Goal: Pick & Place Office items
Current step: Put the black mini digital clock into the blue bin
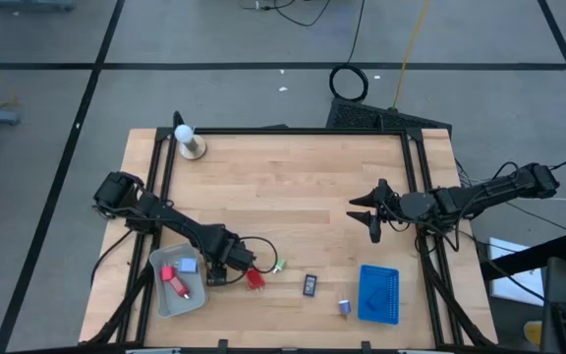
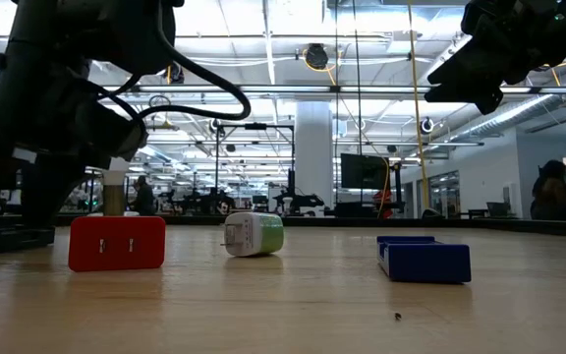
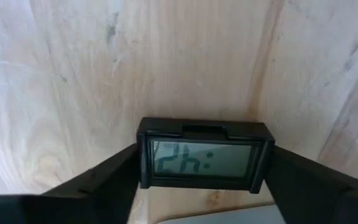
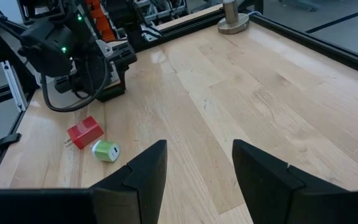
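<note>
The left pincer (image 3: 201,186) clamps a small black clock (image 3: 204,155) between its 2 fingers, low over the table (image 1: 303,187) beside the grey tray (image 1: 165,300), likely its destination. The right pincer (image 4: 197,168) waits open, well apart.

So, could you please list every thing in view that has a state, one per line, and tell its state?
Left claw: closed around the small black digital clock, beside the grey tray.
Right claw: open, empty, above the table.
Grey rectangular tray: holds a red block and a light-blue block.
Blue rectangular tray: empty.
Red plug-shaped block: on its side.
Green-white charger: on its side.
</note>
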### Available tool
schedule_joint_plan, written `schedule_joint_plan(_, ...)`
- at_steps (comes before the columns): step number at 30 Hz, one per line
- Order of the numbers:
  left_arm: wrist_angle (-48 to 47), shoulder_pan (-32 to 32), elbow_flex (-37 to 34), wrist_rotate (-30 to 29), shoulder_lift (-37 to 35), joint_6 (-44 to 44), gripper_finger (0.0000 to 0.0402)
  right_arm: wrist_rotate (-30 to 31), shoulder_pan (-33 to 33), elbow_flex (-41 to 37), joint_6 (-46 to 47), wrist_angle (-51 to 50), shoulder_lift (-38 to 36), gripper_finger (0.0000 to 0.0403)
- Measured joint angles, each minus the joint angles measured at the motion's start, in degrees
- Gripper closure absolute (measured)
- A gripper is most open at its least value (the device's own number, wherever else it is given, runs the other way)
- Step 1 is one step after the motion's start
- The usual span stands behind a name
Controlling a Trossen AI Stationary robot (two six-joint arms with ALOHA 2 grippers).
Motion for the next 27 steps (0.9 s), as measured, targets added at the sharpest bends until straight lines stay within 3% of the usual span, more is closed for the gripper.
schedule_joint_plan(3,0.2,0.0,0.0,0.0,0.0,0.0,0.0122,0.0,0.0,0.0,0.0,0.0,0.0,0.0229)
schedule_joint_plan(17,0.7,0.0,0.3,-0.3,0.1,-1.4,0.0122,0.1,0.0,0.0,0.0,0.0,0.0,0.0229)
schedule_joint_plan(27,-0.3,0.0,5.6,-0.9,0.2,-1.2,0.0122,0.1,0.0,0.0,0.2,0.0,0.0,0.0229)
